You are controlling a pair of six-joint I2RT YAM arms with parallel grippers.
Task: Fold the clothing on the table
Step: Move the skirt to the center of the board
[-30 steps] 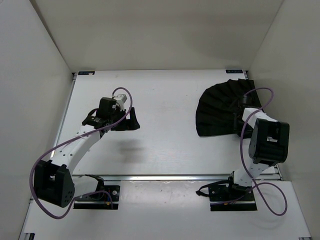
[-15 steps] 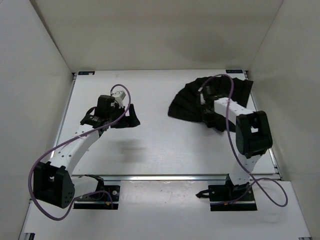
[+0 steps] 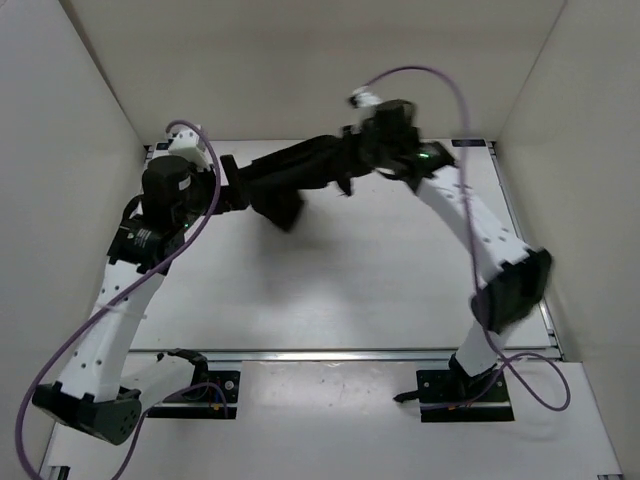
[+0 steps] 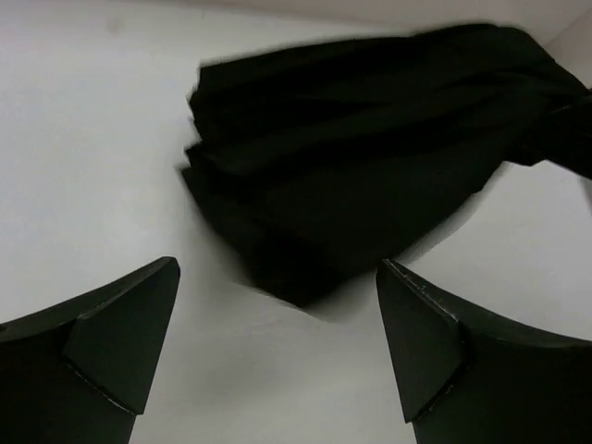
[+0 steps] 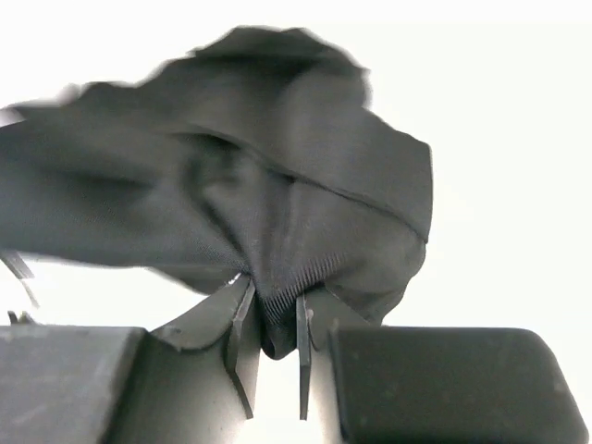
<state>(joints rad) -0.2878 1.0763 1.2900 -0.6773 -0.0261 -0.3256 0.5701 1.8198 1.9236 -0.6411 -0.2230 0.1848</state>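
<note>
The clothing (image 3: 285,180), black and pleated, hangs bunched in a long strip above the back of the white table (image 3: 380,270). My right gripper (image 3: 347,163) is shut on its right end; in the right wrist view the fingers (image 5: 242,319) pinch a ribbed fold of the clothing (image 5: 277,185), which spreads away from the right gripper (image 5: 275,310). My left gripper (image 3: 226,186) sits at the strip's left end, open. In the left wrist view the clothing (image 4: 370,166) lies ahead of the left gripper (image 4: 277,270), with its lower corner showing between the fingertips (image 4: 129,333).
White enclosure walls (image 3: 90,100) stand close on the left, back and right. A metal rail (image 3: 350,354) runs along the table's near edge, with both arm bases on its near side. Purple cables (image 3: 420,75) loop off each arm.
The right arm swung the clothing from the table's back right, up and left to the back middle, stretching it into a strip. The left arm rose and moved toward the back left.
</note>
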